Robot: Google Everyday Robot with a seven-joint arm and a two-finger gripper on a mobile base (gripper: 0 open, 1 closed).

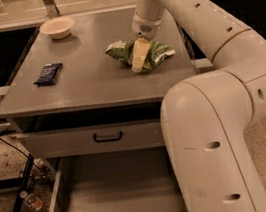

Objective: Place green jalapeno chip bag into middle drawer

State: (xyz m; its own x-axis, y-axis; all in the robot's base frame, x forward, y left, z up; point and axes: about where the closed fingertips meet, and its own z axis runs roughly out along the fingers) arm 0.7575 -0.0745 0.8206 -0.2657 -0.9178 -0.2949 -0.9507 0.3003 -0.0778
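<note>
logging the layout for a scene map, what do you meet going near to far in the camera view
middle drawer → drawer front with black handle → green jalapeno chip bag, gripper down at it → bowl

Cream bowl (57,27) back-left on tabletop (93,81); dark-blue packet (48,74) nearer, left.

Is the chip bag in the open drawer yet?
No, the green chip bag lies on the cabinet top with the tool down on it, above the open drawer.
</note>
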